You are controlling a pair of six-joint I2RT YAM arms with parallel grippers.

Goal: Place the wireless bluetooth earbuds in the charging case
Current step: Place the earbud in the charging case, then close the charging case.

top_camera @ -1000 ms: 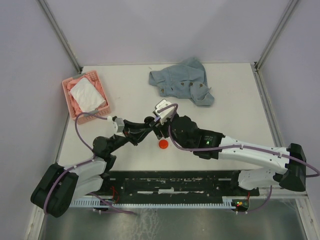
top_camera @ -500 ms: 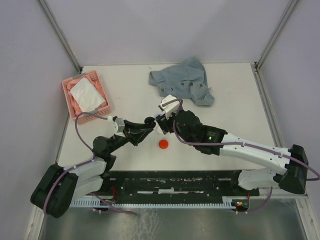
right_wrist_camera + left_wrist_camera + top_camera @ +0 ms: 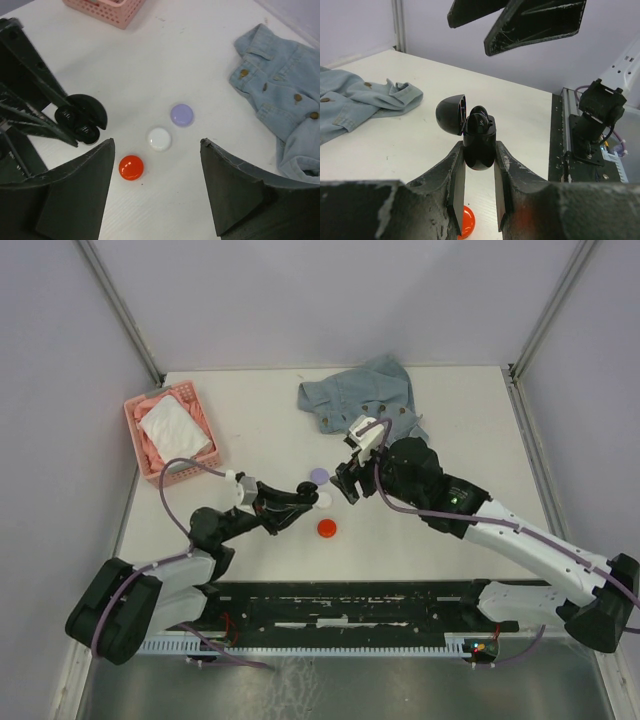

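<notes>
Left tool [image 3: 479,150] clenched on open black case [image 3: 82,120], black earbud [image 3: 479,122] apparently seated inside; right tool [image 3: 156,142] released, empty. Next, probably: press lid [image 3: 451,114] shut.

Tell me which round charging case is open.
The black case, held in the left claw, lid hinged back; the red case, white case and lilac case lie shut.

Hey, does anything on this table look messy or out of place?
Only the denim shirt, crumpled in a heap at the far side of the table, looks out of place. Nothing appears spilled or broken.
</notes>
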